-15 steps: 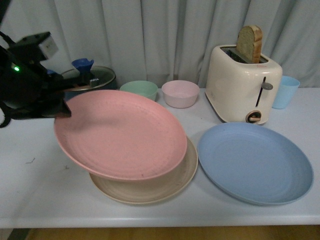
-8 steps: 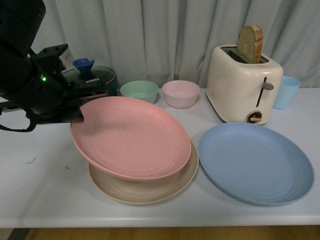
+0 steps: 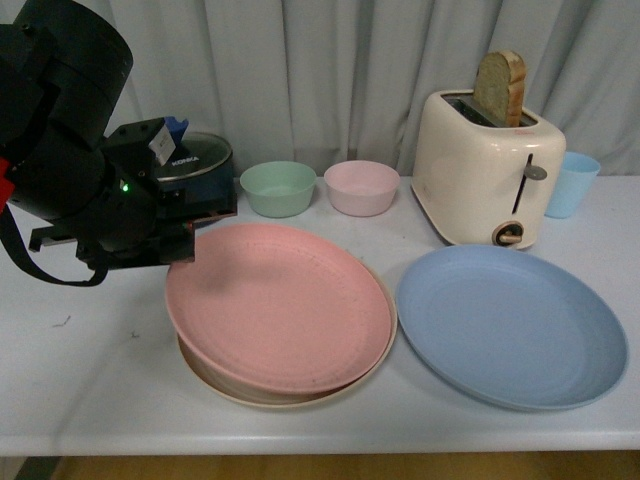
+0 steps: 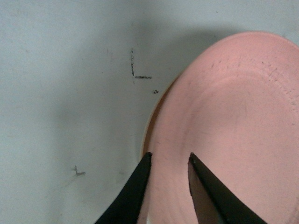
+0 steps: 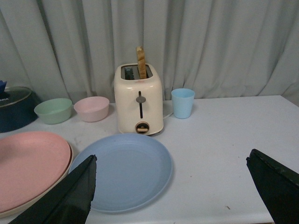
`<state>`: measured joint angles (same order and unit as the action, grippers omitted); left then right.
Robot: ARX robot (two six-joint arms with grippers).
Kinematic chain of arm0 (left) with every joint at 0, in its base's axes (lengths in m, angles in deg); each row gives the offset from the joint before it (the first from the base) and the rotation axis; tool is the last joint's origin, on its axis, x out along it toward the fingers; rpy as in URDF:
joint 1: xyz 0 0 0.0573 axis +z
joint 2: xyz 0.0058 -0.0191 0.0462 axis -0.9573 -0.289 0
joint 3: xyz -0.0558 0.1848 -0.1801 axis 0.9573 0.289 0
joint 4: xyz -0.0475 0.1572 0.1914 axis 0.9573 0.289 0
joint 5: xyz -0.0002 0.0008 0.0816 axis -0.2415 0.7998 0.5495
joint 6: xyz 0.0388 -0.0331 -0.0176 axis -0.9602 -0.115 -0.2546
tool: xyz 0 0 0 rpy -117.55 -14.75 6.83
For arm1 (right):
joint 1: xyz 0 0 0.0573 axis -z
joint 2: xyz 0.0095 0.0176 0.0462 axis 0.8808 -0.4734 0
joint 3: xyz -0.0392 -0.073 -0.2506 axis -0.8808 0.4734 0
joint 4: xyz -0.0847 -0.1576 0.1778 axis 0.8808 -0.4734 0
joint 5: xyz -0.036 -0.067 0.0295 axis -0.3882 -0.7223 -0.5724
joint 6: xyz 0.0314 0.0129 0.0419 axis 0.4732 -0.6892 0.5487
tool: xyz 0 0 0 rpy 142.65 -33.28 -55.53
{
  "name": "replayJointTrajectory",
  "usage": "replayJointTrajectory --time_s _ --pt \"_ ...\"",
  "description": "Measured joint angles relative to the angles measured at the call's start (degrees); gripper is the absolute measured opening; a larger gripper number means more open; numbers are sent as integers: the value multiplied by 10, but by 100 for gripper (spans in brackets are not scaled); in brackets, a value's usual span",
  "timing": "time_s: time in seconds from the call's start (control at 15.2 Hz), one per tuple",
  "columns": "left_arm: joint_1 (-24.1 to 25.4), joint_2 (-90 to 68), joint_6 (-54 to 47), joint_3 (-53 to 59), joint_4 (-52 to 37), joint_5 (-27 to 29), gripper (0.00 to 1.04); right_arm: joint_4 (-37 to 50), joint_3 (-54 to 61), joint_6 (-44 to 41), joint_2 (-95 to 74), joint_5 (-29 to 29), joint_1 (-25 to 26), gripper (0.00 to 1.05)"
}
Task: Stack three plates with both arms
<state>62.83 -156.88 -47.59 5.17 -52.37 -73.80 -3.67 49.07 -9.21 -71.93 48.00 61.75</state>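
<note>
Left gripper (image 4: 170, 156): its two black fingers are opening, slightly apart around the rear left rim of the pink plate (image 3: 280, 305), one on either side.
Pink plate: tilted, its rear left edge raised; its right side sits on the beige plate (image 3: 205, 372) underneath.
Beige plate: flat on the white table (image 3: 90, 380), near the front edge; only a thin crescent of its rim shows along the front and right.
Blue plate (image 3: 510, 325): flat on the table, just right of the stack, with a narrow gap between the rims; its front rim is close to the table's edge.
Right gripper (image 5: 171, 161): fingers spread wide and empty, held above the table's right part, facing the blue plate.
Open room: bare table left of the stack and to the right of the blue plate.
Rear row: dark pot with a glass lid (image 3: 195, 160), green bowl (image 3: 278, 187), pink bowl (image 3: 360, 186), cream toaster (image 3: 485, 180) holding a bread slice (image 3: 500, 85), blue cup (image 3: 572, 183), all before a grey curtain (image 3: 330, 70).
Hidden: the left arm's bulk covers part of the pot; the toaster hides part of the cup; the right arm is outside the front view.
Hard to make out: whether the pink plate's front edge touches the beige one.
</note>
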Motion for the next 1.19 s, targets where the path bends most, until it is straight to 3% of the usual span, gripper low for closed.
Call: replayJointTrajectory --time_s 0.07,0.13,0.2,0.33,0.4,0.53,0.79,0.86,1.19 --pt "5 16 -14 15 -29 6 60 0 0 0 0 0 0 98" --pt "0 147 -137 122 -187 127 94 0 0 0 0 0 0 98" --pt "-2 209 -184 165 -252 141 100 0 0 0 0 0 0 98" --pt "-3 278 -223 215 -358 139 95 0 0 0 0 0 0 98" --pt "4 273 -203 258 -467 116 85 0 0 0 0 0 0 98" --pt "24 301 -163 395 -583 96 59 0 0 0 0 0 0 98" --pt "50 417 -150 513 -615 67 9 0 0 0 0 0 0 98" --pt "56 440 -148 538 -610 62 2 0 0 0 0 0 0 98" --pt "104 614 -148 643 -570 17 2 0 0 0 0 0 0 98"
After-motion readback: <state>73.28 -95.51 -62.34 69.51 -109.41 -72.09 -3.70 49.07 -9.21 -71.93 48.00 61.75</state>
